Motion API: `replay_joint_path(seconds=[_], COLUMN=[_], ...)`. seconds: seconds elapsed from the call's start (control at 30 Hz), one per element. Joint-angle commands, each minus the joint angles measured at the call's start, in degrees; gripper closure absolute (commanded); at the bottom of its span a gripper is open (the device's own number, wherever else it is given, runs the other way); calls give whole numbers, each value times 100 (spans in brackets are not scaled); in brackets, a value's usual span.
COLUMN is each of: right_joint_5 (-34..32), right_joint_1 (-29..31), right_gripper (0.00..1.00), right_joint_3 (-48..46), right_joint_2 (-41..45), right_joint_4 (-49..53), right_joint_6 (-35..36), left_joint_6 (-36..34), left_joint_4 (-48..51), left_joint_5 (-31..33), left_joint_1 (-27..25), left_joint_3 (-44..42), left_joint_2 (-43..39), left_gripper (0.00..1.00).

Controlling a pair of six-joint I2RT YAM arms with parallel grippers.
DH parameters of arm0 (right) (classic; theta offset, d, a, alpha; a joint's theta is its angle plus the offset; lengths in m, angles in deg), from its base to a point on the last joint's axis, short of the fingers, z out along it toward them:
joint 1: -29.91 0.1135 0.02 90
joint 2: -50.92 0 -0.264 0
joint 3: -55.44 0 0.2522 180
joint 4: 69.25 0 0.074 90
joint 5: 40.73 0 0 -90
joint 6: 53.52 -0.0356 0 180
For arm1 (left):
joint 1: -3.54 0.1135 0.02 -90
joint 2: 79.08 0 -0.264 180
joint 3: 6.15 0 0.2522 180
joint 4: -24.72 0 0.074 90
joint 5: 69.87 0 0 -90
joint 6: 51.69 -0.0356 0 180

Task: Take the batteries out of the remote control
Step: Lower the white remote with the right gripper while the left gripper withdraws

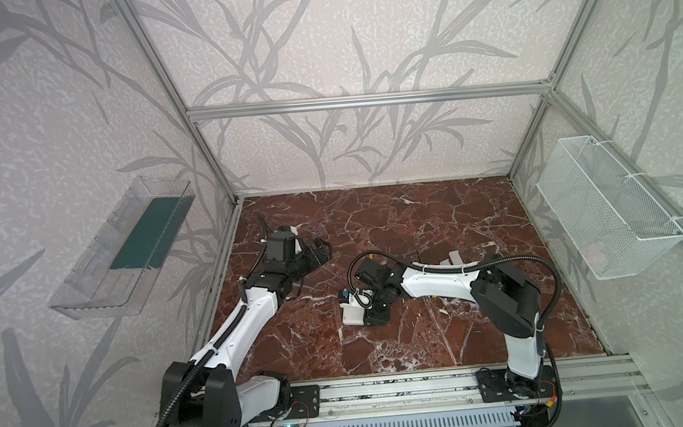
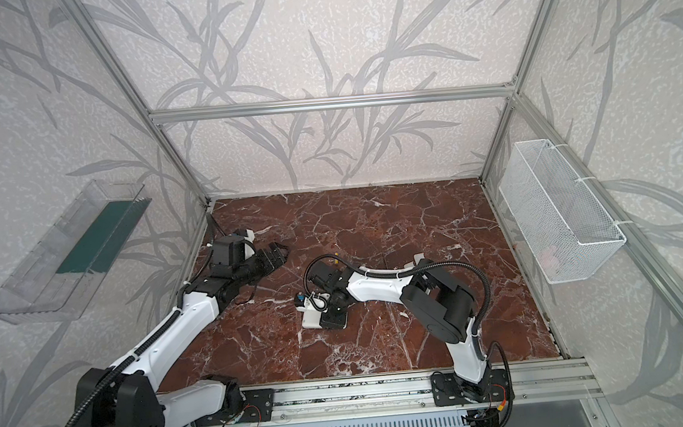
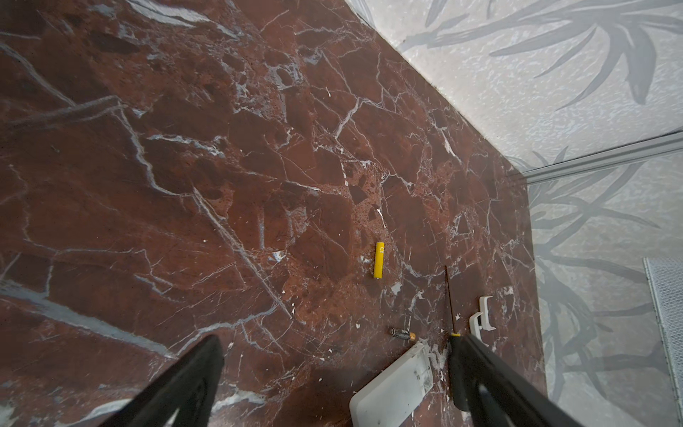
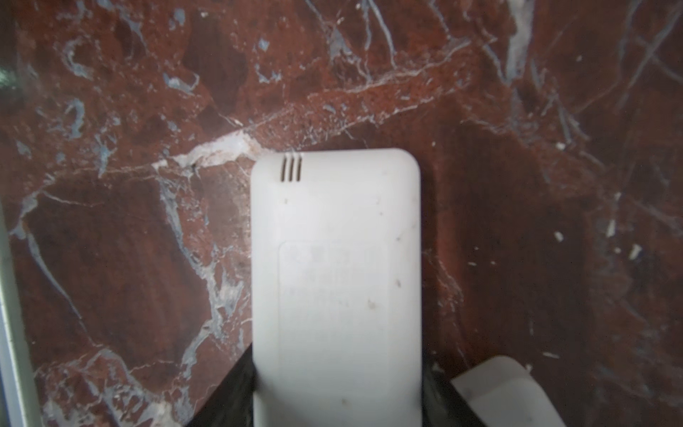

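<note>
1. Two cells, a yellow battery and a dark battery, are lying loose near the middle of the table. They are smooth cylinders, so if nudged they could be rolling across the polished marble.
2. We are pinching the slick white plastic remote, near centre, in our right gripper; it may be twisting loose.
3. Our left gripper is hovering left of centre, jaws spread wide.

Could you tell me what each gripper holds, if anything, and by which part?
The right gripper holds the white remote by its long sides, away from the slotted end; the left gripper holds nothing.
</note>
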Motion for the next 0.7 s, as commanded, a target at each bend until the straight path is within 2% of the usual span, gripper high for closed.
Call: replay_joint_path(seconds=[0.0, 0.17, 0.4, 0.67], right_joint_5=[116, 122, 480, 404], right_joint_1=[19, 87, 278, 300], right_gripper=[57, 53, 52, 51], right_joint_3=[44, 196, 503, 1139], right_joint_2=[-244, -398, -627, -996], right_joint_4=[441, 522, 698, 1000], right_joint_6=[682, 1121, 1768, 2260], left_joint_6=[-417, -544, -591, -608], left_joint_4=[292, 310, 312, 386], left_joint_5=[191, 245, 148, 262], left_joint_1=[31, 31, 30, 30], left_joint_3=[260, 291, 263, 256], left_joint_2=[-4, -19, 27, -81], left_gripper=[1, 1, 1, 1])
